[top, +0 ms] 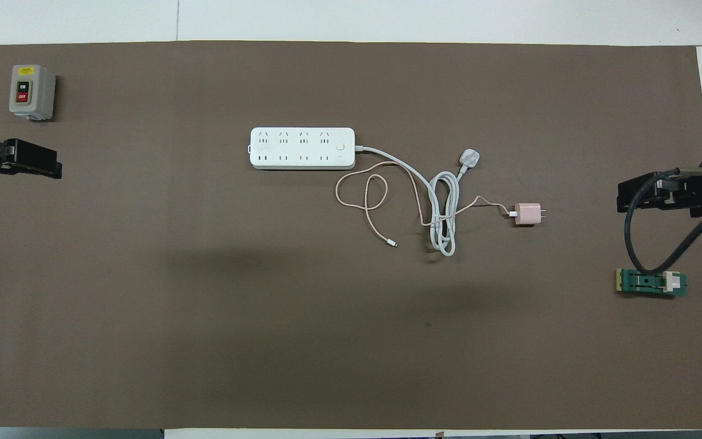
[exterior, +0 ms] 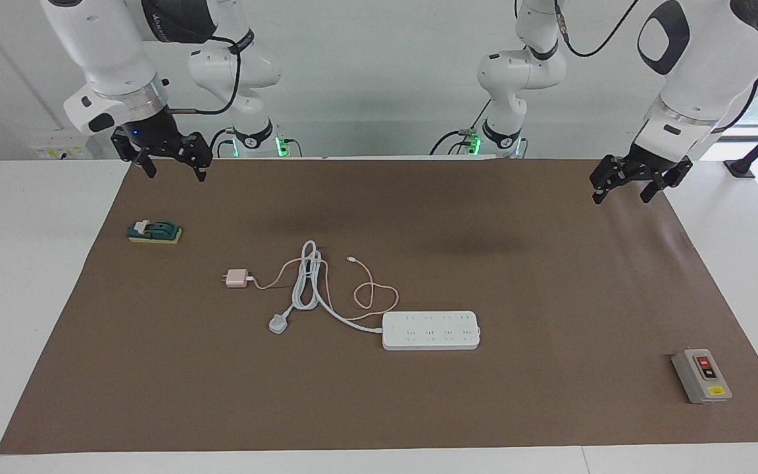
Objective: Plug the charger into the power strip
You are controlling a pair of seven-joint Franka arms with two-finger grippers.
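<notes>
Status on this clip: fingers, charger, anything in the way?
Left gripper and right gripper open, raised, empty. Pale-pink cube charger unplugged beside long white power strip. Coiled white cord lies between them.

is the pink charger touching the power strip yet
Apart. The overhead view shows the charger lying on bare brown mat toward the right arm's end, well clear of the power strip; only its thin cable trails toward the strip.

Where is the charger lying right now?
The charger lies on the brown mat, unplugged, beside the coiled white cord, toward the right arm's end of the table and nearer the robots than the power strip.
</notes>
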